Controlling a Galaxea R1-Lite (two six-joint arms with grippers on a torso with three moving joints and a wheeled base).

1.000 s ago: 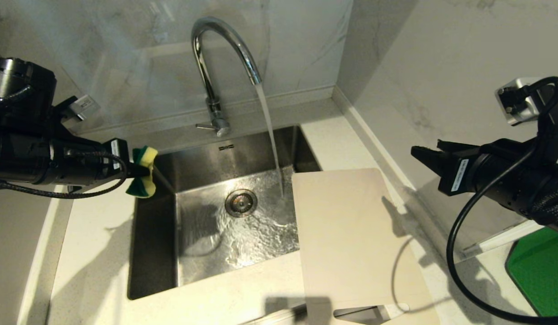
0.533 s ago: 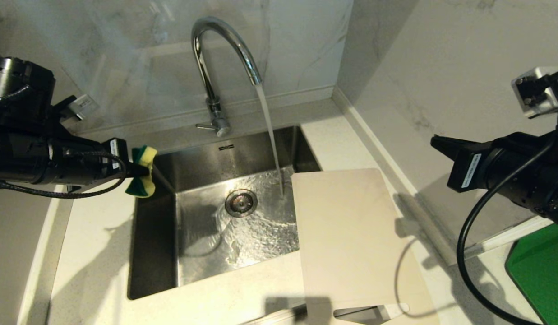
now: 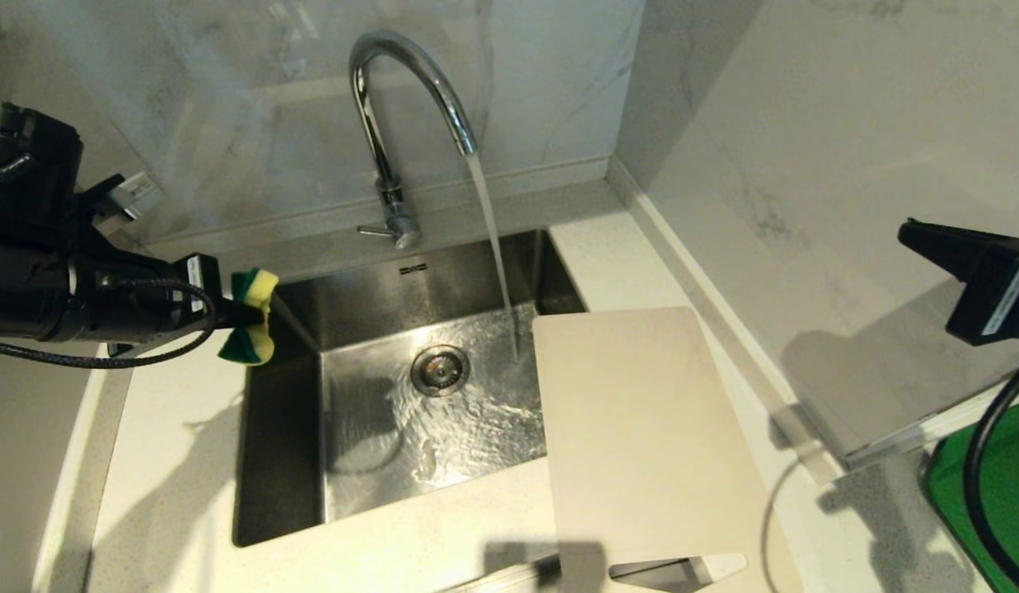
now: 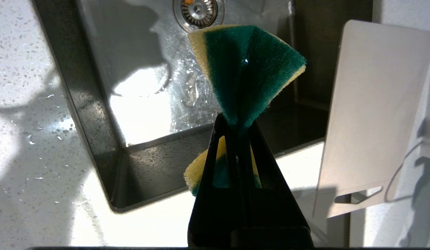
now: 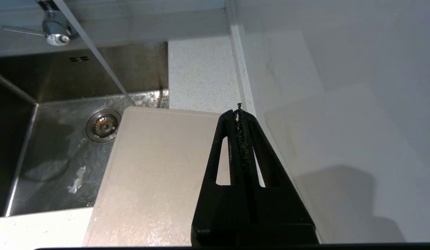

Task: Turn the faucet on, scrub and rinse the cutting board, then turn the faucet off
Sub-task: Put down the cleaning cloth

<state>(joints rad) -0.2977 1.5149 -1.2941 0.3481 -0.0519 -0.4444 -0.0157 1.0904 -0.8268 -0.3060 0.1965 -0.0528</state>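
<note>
The chrome faucet (image 3: 367, 123) stands behind the sink with its side lever (image 3: 373, 231) out, and water (image 3: 493, 239) runs from the spout into the basin. The beige cutting board (image 3: 633, 428) lies flat on the counter at the sink's right, its left edge overhanging the basin and its slot handle nearest me. My left gripper (image 3: 245, 314) hovers over the sink's far left corner, shut on a yellow-and-green sponge (image 4: 249, 73). My right gripper (image 3: 909, 226) is shut and empty at the right edge, above and to the right of the board (image 5: 159, 173).
The steel sink (image 3: 282, 445) has a round drain (image 3: 440, 369) and a wet floor. A bright green board (image 3: 1003, 494) lies on the counter at the far right. Marble walls meet in a corner close behind and to the right of the cutting board.
My right gripper has pulled back to the right, away from the sink, and its jaws have closed. The left gripper with the sponge has barely shifted. Water keeps running.
</note>
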